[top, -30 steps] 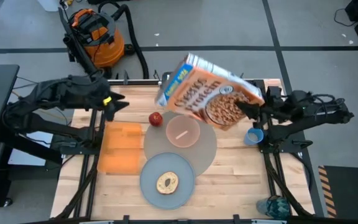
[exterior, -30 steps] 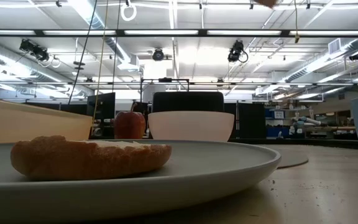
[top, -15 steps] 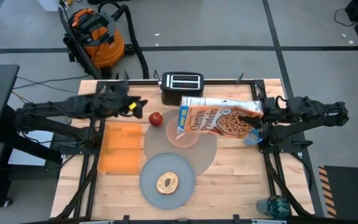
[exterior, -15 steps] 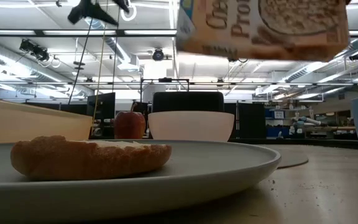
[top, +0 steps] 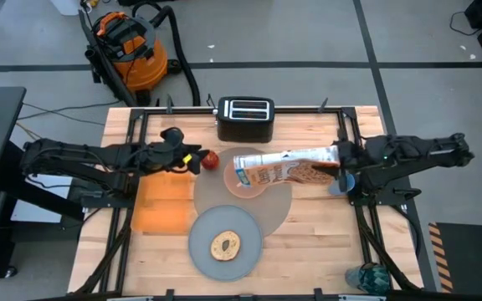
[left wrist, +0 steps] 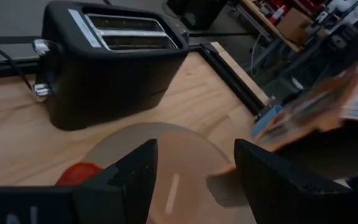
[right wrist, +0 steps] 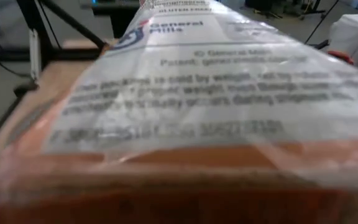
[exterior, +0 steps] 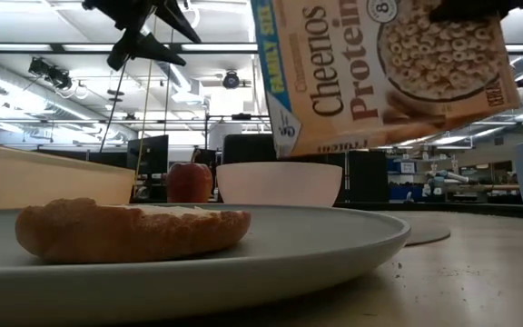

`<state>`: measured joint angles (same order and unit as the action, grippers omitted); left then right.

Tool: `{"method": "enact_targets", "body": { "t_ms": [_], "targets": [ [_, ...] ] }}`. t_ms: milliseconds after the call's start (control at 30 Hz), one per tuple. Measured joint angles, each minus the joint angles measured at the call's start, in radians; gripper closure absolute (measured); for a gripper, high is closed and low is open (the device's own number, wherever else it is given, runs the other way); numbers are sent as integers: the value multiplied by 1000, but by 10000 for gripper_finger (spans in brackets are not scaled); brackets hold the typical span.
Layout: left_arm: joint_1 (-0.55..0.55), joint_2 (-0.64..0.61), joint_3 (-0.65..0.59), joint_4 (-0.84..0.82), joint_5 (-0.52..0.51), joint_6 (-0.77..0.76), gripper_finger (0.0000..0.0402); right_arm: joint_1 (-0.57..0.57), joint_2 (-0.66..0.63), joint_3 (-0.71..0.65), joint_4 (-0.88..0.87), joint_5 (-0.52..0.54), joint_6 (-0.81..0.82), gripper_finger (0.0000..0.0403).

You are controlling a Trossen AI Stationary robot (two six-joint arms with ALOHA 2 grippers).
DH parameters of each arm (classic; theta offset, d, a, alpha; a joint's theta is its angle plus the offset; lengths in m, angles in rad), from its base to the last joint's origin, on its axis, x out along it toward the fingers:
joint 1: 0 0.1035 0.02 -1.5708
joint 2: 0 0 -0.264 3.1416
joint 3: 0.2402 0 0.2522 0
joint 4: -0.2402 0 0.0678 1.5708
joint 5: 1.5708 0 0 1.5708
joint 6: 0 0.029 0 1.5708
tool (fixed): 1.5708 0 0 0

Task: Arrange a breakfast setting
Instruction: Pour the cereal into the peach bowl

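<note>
Right gripper (top: 339, 159) grips cereal box (top: 279, 168) (tilted) over bowl (top: 245, 180).

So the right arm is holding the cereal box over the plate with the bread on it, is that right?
Not quite. The right gripper does hold the cereal box, but the high view shows the box over the pink bowl, not the plate. The plate, with the bread on it, lies nearer the table's front edge, clear of the box.
</note>
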<state>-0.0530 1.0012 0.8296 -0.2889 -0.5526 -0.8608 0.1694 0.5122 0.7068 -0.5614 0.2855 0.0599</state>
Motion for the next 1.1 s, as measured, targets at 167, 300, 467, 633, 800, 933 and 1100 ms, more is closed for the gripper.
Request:
{"method": "enact_targets", "body": {
  "t_ms": [167, 300, 467, 633, 800, 933, 1100],
  "targets": [
    [-8, 0, -2, 2, 0, 15, 182, -28, 110, 91, -48, 0, -84, 199],
    [-9, 0, -2, 2, 12, 39, 182, -49, 193, 173, -92, -11, -154, 199],
    [-9, 0, -2, 12, 71, 72, 182, -76, 276, 258, -137, -44, -229, 199],
    [-8, -7, -1, 82, 90, 143, 182, -97, 359, 337, -187, -76, -286, 199],
    [-8, -20, -1, 103, 90, 192, 182, -106, 428, 405, -243, -78, -341, 199],
    [-8, -29, -1, 100, 90, 196, 182, -107, 468, 449, -267, -79, -376, 199],
    [-8, -34, -1, 104, 90, 200, 182, -107, 524, 503, -272, -85, -435, 199]
  ]
}}
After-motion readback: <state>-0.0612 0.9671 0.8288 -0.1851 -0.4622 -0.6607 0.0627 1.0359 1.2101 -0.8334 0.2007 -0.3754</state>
